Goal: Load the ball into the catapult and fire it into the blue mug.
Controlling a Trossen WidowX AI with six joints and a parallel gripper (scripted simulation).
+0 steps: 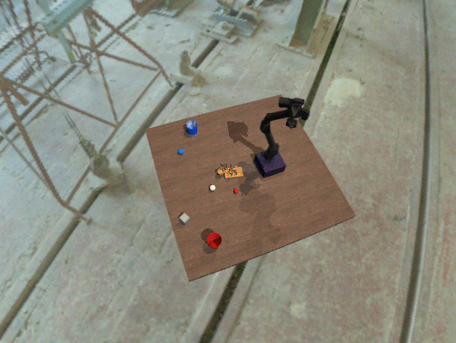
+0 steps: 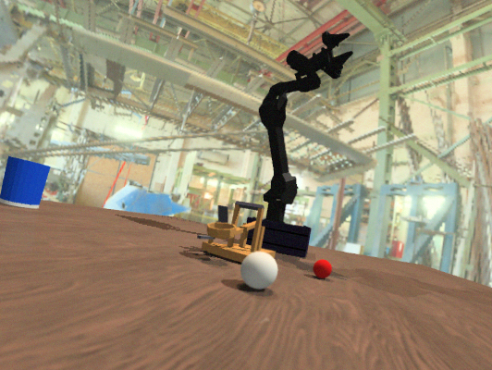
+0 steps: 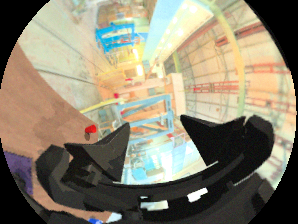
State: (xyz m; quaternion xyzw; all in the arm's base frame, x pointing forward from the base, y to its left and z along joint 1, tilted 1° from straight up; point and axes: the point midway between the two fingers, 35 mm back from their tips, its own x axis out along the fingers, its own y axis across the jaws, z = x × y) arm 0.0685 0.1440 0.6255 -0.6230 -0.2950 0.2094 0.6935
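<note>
The orange catapult [image 1: 234, 173] [image 2: 225, 250] stands near the table's middle, in front of the arm's base. Its cup [image 2: 221, 229] is at its left end and no ball shows in it. A white ball [image 1: 213, 188] [image 2: 259, 270], a small red ball [image 1: 236, 191] [image 2: 323, 268] and a blue ball [image 1: 181, 151] lie apart on the table. The blue mug [image 1: 192, 128] [image 2: 24, 182] stands at the table's back left in the top view. My gripper [image 2: 350, 43] [image 3: 154, 121] is open and empty, raised high and far from the catapult and balls.
A red mug [image 1: 214, 241] [image 3: 90, 129] stands near the table's front left corner in the top view. A grey cube [image 1: 184, 218] lies by the left edge. The arm's dark purple base [image 1: 271, 165] [image 2: 296, 240] stands to the right of the catapult.
</note>
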